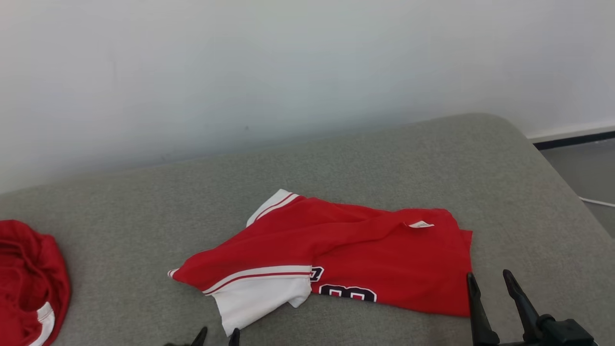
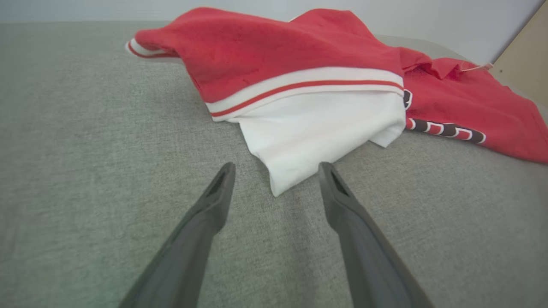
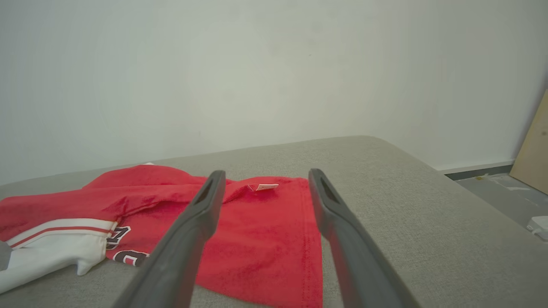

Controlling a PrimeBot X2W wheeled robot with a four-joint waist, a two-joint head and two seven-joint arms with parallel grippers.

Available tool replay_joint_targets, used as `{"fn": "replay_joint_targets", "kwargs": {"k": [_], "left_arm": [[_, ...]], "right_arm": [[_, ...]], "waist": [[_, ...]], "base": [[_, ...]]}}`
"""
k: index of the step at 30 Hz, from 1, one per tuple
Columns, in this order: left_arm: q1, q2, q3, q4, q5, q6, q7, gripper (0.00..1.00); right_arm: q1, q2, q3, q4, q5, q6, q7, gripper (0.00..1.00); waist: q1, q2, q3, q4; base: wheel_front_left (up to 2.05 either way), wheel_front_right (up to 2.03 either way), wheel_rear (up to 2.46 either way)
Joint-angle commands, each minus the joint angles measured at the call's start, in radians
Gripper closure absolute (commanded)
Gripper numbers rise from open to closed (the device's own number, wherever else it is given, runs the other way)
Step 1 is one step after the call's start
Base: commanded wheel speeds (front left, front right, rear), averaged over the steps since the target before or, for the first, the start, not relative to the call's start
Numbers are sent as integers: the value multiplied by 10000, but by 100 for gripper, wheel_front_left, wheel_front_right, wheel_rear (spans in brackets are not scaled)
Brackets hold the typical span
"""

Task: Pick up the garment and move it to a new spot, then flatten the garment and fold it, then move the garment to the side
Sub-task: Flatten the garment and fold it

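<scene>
Red fabric garment with white striped trim (image 1: 384, 259) lies crumpled mid-way along the grey upholstered bench (image 1: 144, 202), and both tools are open and empty.
Its white sleeve end points toward the left tool (image 1: 217, 334), and in the left wrist view the sleeve's corner lies between the 2 spread dark fingers. The right tool (image 1: 490, 281) is poised at the garment's right edge, jaws wide, gripping nothing. A small white label (image 1: 421, 224) shows near the garment's far edge. A second red cloth heap (image 1: 29, 283) sits well apart at the bench's left side.
</scene>
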Motion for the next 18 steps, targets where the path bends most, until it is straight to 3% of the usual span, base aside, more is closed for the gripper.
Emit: {"fn": "replay_joint_targets", "kwargs": {"k": [1, 12, 13, 14, 15, 18], "left_arm": [[-267, 2, -27, 302, -67, -99, -33, 0], [-1074, 0, -249, 1828, -982, -589, -13, 0], [-1169, 0, -314, 1839, -1072, -673, -13, 47], [-1223, 0, -366, 1856, -1163, -738, -15, 67], [-1270, 0, -445, 1877, -1152, -834, -15, 98], [-1315, 8, -598, 1801, -1372, -1041, -22, 100]], "right_arm": [[-145, -86, 24, -17, 40, 4, -6, 0], [-287, -204, 9, -83, 91, 4, -6, 0], [-303, -205, 1, -100, 92, 4, -6, 0], [-313, -203, -10, -117, 84, 4, -6, 0], [-321, -208, -17, -126, 76, 4, -6, 0], [-303, -204, -35, -154, 68, 4, -6, 0]], "waist": [[0, 0, 260, -284], [0, 0, 488, -600], [0, 0, 500, -598], [0, 0, 506, -591], [0, 0, 506, -581], [0, 0, 477, -515]], "base": [[0, 0, 0], [0, 0, 0], [0, 0, 0], [0, 0, 0], [0, 0, 0], [0, 0, 0]]}}
